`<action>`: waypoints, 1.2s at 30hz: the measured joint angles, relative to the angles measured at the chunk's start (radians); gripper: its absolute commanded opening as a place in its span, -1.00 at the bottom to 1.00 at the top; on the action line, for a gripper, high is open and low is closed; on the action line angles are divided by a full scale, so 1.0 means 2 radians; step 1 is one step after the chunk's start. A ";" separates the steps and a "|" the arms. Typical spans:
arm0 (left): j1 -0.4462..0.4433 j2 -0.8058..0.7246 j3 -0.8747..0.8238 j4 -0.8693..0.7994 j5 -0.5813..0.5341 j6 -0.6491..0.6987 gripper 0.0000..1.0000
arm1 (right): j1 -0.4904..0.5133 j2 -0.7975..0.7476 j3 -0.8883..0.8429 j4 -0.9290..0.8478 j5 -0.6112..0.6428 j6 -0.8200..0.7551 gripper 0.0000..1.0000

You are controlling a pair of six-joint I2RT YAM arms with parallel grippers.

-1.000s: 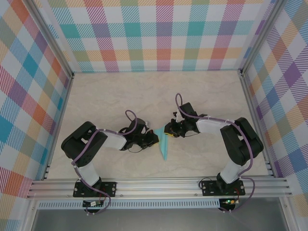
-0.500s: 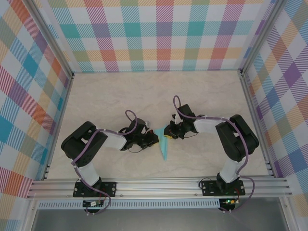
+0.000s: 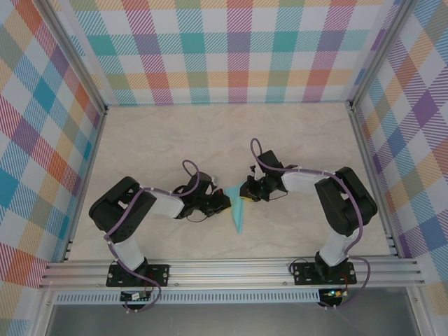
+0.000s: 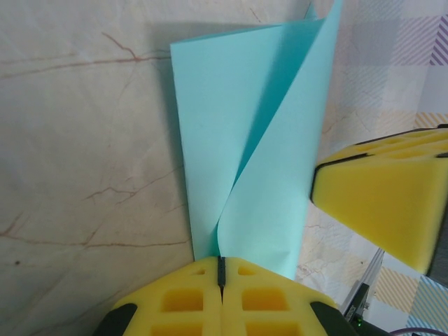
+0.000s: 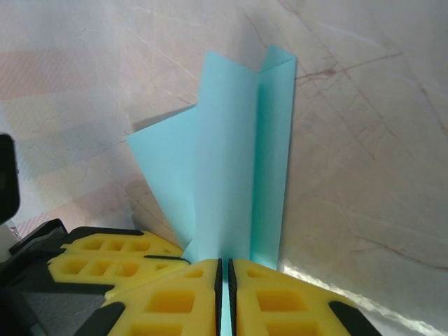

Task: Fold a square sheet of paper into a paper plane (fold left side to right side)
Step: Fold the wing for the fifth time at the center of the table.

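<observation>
Grip status: left gripper has pads pressed together and right gripper has pads slightly apart on the half-folded teal paper at centre frame of the top view, so you should sweep its left flap rightward slowly, matching edges before creasing.

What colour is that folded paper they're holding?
The paper is plain teal, seen best in the left wrist view.
</observation>
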 measured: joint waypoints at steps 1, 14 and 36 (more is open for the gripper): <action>0.000 0.000 0.000 0.000 0.000 0.001 -1.00 | 0.001 -0.007 0.001 -0.004 0.001 -0.002 -0.73; -0.001 0.000 0.004 -0.009 0.000 0.006 -1.00 | 0.016 0.002 0.029 -0.009 0.003 -0.008 -0.73; -0.001 0.000 0.007 -0.014 -0.002 0.008 -1.00 | 0.016 0.038 0.043 -0.050 0.032 -0.025 -0.72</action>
